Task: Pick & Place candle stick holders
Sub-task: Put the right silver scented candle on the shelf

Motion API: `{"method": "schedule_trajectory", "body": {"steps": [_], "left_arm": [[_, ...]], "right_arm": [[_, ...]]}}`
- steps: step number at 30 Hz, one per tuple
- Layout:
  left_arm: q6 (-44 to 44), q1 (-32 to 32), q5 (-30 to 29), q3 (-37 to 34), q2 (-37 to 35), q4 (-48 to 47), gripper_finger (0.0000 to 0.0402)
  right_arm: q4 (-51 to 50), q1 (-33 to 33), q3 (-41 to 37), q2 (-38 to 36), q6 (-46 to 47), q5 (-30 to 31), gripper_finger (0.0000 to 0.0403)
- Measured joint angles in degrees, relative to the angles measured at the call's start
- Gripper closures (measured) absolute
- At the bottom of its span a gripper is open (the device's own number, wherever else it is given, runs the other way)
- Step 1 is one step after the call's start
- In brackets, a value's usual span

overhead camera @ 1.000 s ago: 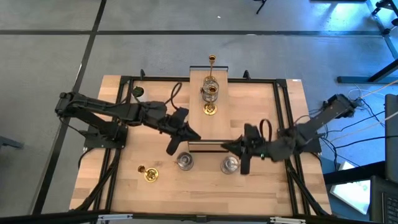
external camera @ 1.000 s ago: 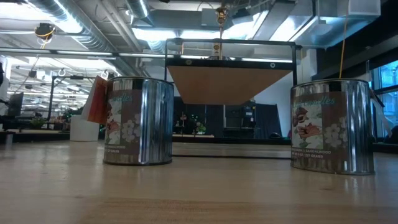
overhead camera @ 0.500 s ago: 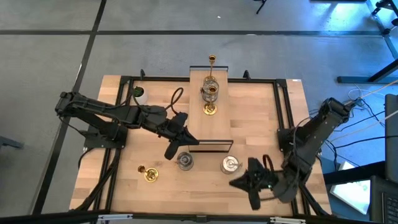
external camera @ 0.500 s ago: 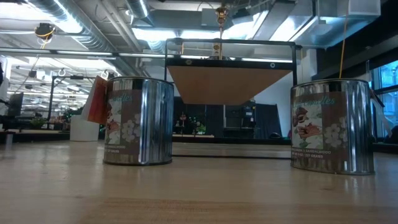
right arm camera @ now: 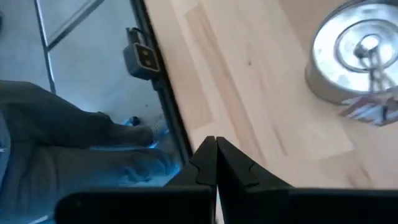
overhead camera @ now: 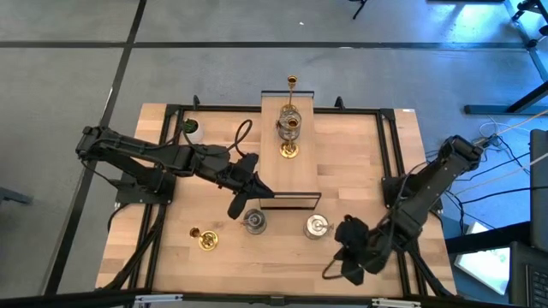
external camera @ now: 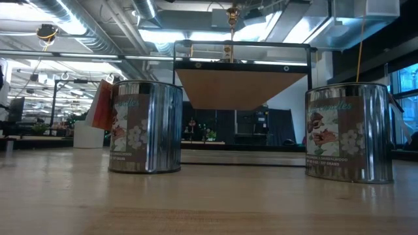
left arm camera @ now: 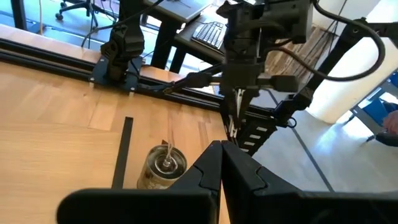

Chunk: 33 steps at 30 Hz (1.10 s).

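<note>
Two squat silver holders stand on their bases on the table: the left one (overhead camera: 254, 222) (external camera: 145, 127) (left arm camera: 163, 167) and the right one (overhead camera: 317, 226) (external camera: 349, 130) (right arm camera: 354, 53). A brass holder (overhead camera: 205, 239) stands near the table's front left. On the raised wooden shelf (overhead camera: 276, 107) stand two brass holders (overhead camera: 289, 150) (overhead camera: 292, 83) and a silver-glass one (overhead camera: 289, 124). My left gripper (overhead camera: 248, 195) (left arm camera: 221, 148) is shut and empty, just far-right of the left silver holder. My right gripper (overhead camera: 336, 267) (right arm camera: 215, 143) is shut and empty, near the table's front edge, near-right of the right silver holder.
A white cup with green inside (overhead camera: 190, 128) stands at the far left. The shelf's black frame (overhead camera: 289, 203) stands just behind the two silver holders. A black rail frame (overhead camera: 390, 171) runs around the table. Bare wood lies between the brass holder and the front edge.
My right gripper has drawn away from the shelf's frame and the right silver holder toward the table's near edge, swinging about as it went. The silver holder has stayed where it was.
</note>
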Motion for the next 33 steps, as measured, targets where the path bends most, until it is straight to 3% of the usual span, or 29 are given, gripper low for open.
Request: {"method": "schedule_trajectory", "body": {"steps": [10, 14, 20, 26, 33], "left_arm": [[0.68, -0.28, -0.20, 0.00, 0.02, 0.00, 0.0400], [0.86, -0.28, -0.21, 0.00, 0.02, -0.01, 0.0400], [1.87, -1.15, -0.33, 0.00, 0.02, -0.04, 0.0400], [1.93, -1.79, -0.31, -0.01, 0.02, -2.26, 0.0400], [1.86, -1.79, -0.31, -0.04, 0.02, -3.93, 0.0400]], "right_arm": [[1.11, -6.67, 0.00, 0.00, -23.39, -1.45, 0.0375], [-0.51, -8.38, 0.00, 0.00, -28.33, -1.47, 0.0359], [-2.43, -10.31, 0.00, 0.00, -30.27, -1.43, 0.0322], [-3.81, -10.71, 0.00, 1.76, -31.43, -1.45, 0.0260], [-3.68, -11.60, 0.00, 6.45, -19.40, -1.31, 0.0181]]}}
